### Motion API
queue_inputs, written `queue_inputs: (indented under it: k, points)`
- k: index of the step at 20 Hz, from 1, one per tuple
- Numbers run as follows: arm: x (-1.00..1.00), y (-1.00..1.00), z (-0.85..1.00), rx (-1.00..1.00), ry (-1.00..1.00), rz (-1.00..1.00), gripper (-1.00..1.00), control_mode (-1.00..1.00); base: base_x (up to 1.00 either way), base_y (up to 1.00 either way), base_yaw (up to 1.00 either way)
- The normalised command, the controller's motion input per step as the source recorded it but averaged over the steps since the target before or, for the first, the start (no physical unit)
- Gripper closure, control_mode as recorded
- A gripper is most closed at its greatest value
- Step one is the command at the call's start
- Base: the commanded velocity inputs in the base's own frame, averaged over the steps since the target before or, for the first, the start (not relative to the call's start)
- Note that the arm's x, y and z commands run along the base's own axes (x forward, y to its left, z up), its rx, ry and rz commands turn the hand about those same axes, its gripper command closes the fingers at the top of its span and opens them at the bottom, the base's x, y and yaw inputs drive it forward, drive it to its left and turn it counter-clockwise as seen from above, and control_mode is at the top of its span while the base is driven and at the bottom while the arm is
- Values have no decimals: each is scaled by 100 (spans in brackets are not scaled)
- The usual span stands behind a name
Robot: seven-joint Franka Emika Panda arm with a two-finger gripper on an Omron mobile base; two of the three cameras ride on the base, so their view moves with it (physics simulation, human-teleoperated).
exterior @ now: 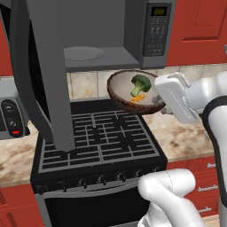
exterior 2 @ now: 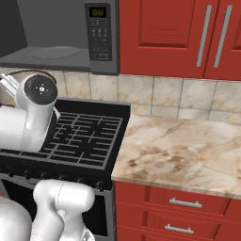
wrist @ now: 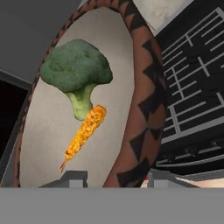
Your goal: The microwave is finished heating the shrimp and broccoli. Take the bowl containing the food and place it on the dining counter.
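Note:
The dark-brown bowl (exterior: 125, 93) hangs tilted over the back of the stove, just below the open microwave (exterior: 156, 30). Its greyish inside faces the left base camera. The green broccoli (exterior: 140, 83) and the orange shrimp (exterior: 138, 98) lie inside it. My gripper (exterior: 158, 101) is shut on the bowl's right rim. In the hand view the rim (wrist: 142, 92) runs between my two fingertips (wrist: 70, 178), with the broccoli (wrist: 76, 70) above the shrimp (wrist: 85, 131). The marbled dining counter (exterior 2: 188, 146) stretches to the right of the stove.
The microwave door (exterior: 42, 75) stands swung open on the left, sticking out well above the black stove grates (exterior: 99, 135). A silver toaster oven (exterior: 11, 117) sits at the far left. Red wall cabinets (exterior 2: 188, 35) hang above the counter.

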Motion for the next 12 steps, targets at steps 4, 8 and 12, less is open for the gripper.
queue_inputs:
  k: [4, 8, 12]
  points:
    - [-9, -15, -11, 0, 0, 0, 100, -100, 0, 0, 0]
    - [0, 0, 0, 0, 0, 0, 100, -100, 0, 0, 0]
    - [0, 0, 0, 0, 0, 0, 100, -100, 0, 0, 0]
